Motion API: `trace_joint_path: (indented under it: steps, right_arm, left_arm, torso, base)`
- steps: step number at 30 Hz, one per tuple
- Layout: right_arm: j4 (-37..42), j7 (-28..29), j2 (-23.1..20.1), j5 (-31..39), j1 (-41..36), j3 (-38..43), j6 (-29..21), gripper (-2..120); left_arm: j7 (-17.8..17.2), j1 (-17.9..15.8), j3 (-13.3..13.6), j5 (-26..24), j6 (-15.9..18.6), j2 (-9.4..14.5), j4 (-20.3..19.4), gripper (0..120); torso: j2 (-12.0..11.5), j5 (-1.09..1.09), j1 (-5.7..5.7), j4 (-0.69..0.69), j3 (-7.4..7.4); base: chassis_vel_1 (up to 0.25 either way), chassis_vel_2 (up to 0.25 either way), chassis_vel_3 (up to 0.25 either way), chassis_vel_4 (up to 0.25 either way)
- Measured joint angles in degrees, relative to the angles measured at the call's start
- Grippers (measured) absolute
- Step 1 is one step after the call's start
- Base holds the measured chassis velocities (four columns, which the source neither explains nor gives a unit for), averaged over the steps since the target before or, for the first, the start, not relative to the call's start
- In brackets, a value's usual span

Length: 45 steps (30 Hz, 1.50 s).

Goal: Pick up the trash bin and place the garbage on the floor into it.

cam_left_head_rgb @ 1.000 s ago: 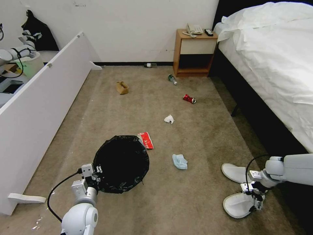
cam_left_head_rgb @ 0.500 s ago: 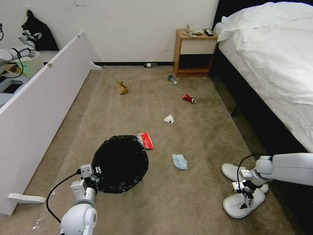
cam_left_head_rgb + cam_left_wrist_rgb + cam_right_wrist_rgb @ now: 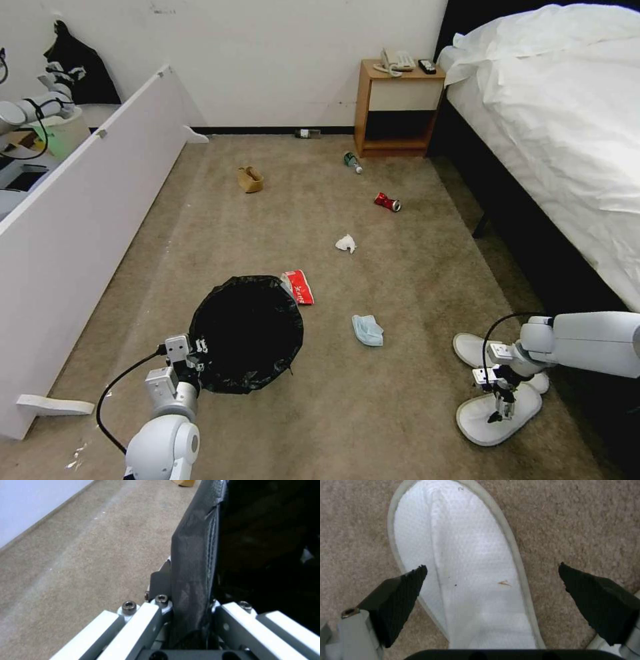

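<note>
The left gripper (image 3: 193, 363) has its fingers clamped on the black-lined rim of the trash bin (image 3: 247, 333), holding it near the red packet (image 3: 299, 287). The right gripper (image 3: 497, 417) hangs just above the nearer of 2 white slippers (image 3: 490, 420) on the floor (image 3: 400, 280), fingers (image 3: 403, 592) spread wide and empty, straddling it. Best to come straight down, centred across the slipper, then close firmly.

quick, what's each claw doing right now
Left claw: shut on the rim of the trash bin.
Right claw: open, empty, poised over a white slipper on the floor.
</note>
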Motion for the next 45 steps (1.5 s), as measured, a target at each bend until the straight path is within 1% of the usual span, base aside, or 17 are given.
trace_joint_path:
  steps: [17, 26, 37, 45]
  right_arm:
    - [0.6, 0.0, 0.6, -0.3, 0.0, -0.9, 0.1, 100]
    - [0.5, 0.0, 1.0, -0.3, 0.0, -0.1, 0.2, 100]
    - [0.3, 0.0, 1.6, -0.5, 0.0, 0.9, 0.2, 100]
    - [-1.1, 0.0, 1.6, -0.7, 0.1, 1.7, 0.3, 100]
  left_arm:
    - [0.1, -0.3, 0.0, 0.0, 0.0, 0.0, 0.4, 2]
    - [0.1, -0.4, 0.2, 0.1, 0.0, -0.1, 0.4, 2]
    - [0.2, 0.0, 0.2, 0.2, 0.0, -0.1, 0.2, 2]
    - [0.3, 0.0, 0.4, 0.7, 0.0, -0.3, 0.1, 2]
  torso:
    - [0.0, -0.01, 0.0, -0.01, 0.01]
    - [0.0, -0.01, 0.0, 0.01, 0.01]
    - [0.0, -0.01, 0.0, -0.01, 0.01]
    - [0.0, -0.01, 0.0, -0.01, 0.0]
  base:
    - [0.0, 0.0, 0.0, 0.0]
    - [0.0, 0.0, 0.0, 0.0]
    - [0.0, 0.0, 0.0, 0.0]
    - [0.0, 0.0, 0.0, 0.0]
